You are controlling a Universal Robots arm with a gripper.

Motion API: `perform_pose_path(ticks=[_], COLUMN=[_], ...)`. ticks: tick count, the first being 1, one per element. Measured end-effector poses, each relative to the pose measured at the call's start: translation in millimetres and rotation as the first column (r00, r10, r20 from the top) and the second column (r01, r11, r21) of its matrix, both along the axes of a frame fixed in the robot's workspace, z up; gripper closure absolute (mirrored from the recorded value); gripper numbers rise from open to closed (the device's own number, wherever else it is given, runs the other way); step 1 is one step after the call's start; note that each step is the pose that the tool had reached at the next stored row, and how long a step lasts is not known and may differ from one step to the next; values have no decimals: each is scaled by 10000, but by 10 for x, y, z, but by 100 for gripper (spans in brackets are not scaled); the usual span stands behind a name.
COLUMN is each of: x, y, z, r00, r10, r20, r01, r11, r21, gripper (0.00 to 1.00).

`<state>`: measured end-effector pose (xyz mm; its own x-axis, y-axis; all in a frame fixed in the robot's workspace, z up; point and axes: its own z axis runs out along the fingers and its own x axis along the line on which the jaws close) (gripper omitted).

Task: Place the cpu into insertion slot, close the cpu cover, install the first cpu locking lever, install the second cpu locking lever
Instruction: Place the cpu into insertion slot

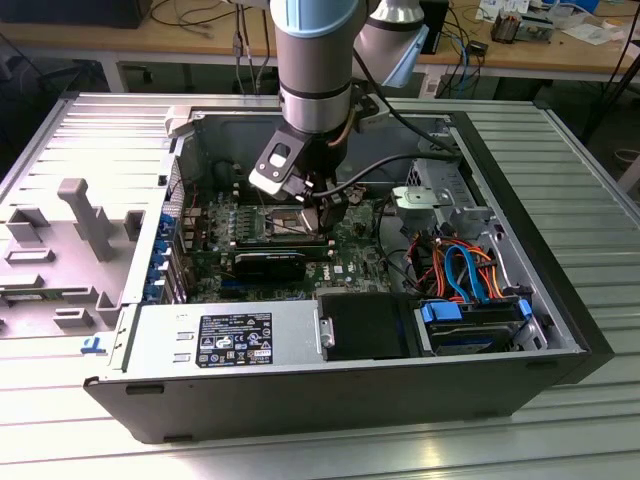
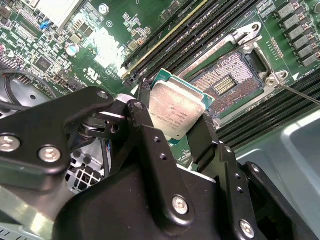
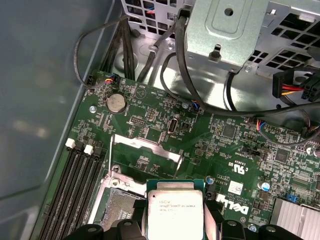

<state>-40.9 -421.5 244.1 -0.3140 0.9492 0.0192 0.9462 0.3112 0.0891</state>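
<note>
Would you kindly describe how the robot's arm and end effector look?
The silver-grey cylindrical arm has a pale blue joint cap and black cables beside it. The matte black end effector has jointed link fingers fastened with silver screws.

cpu (image 2: 176, 112) between fingers (image 2: 150, 145), partly over insertion slot (image 2: 227, 84); memory slots (image 2: 192, 34) just beside slot

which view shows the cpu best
The second wrist view: the cpu shows nearly whole, pinched in the gripper, with the open slot just past it. The first wrist view shows its top face, cut by the picture's edge. In the exterior view it is too small to tell.
</note>
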Motion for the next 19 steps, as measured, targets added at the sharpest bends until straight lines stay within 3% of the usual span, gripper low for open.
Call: perform_pose_path(ticks=[19], x=[0], y=[0], z=[-29], r00=[10000], r10=[-94], r20=[0], r01=[94], r11=[10000], r21=[1], gripper=[46])
